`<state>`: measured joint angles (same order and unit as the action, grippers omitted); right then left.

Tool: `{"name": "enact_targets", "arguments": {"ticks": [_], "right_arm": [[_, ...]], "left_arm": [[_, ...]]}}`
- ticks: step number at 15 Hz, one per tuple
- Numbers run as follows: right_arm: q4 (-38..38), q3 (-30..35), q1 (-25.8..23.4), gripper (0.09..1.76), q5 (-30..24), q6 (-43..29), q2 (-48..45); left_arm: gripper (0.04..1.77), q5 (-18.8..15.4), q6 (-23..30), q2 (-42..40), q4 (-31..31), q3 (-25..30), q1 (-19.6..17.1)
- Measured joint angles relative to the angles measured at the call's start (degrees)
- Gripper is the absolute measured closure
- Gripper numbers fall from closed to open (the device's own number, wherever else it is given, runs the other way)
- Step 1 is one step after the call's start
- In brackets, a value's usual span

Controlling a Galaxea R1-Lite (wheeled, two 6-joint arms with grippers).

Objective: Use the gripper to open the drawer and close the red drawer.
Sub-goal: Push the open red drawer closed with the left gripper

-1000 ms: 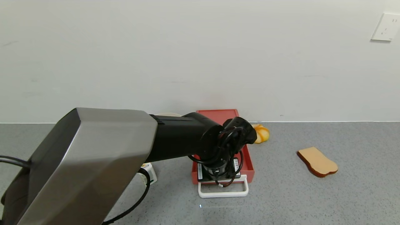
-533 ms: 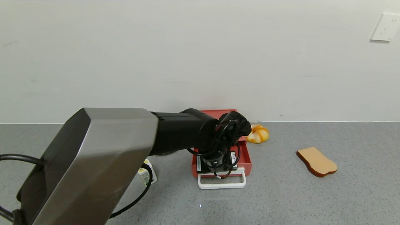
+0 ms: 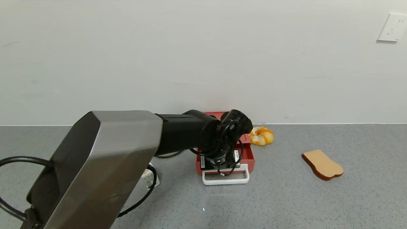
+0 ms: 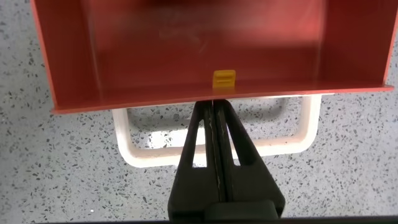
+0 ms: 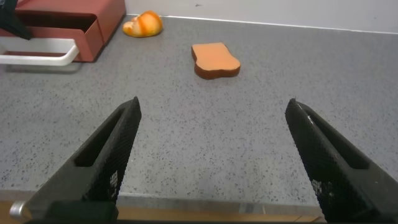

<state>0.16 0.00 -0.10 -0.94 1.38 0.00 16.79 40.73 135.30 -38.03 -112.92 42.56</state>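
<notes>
The coral-red drawer lies on the grey counter against the back wall, with its white loop handle toward me. My left gripper hangs over the drawer's front. In the left wrist view the left gripper is shut, with its fingers pressed together inside the handle loop. Its tips are at the front wall of the open drawer tray, just below a small yellow clip. My right gripper is open and empty, low over the counter's near edge, far from the drawer.
An orange-yellow bread roll lies right of the drawer by the wall. A bread slice lies farther right. A small white carton sits under my left arm. A wall socket is at the upper right.
The drawer front and its white handle have slid back toward the wall, and my left gripper has moved back with them. The bread roll and the bread slice have not moved.
</notes>
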Motion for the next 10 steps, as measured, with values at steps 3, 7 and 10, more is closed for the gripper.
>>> {"name": "enact_targets", "arguments": {"ticks": [3, 7, 10], "right_arm": [[0.00, 0.00, 0.00, 0.14, 0.00, 0.00, 0.00], [0.02, 0.00, 0.00, 0.14, 0.00, 0.00, 0.00], [0.00, 0.00, 0.00, 0.14, 0.00, -0.01, 0.00]], "left_arm": [[1.70, 0.11, -1.29, 0.17, 1.94, -0.01, -0.33], [1.70, 1.26, -3.24, 0.80, 4.88, -0.04, -1.29], [1.70, 1.60, -4.92, 1.38, 7.14, -0.06, -2.10]]}}
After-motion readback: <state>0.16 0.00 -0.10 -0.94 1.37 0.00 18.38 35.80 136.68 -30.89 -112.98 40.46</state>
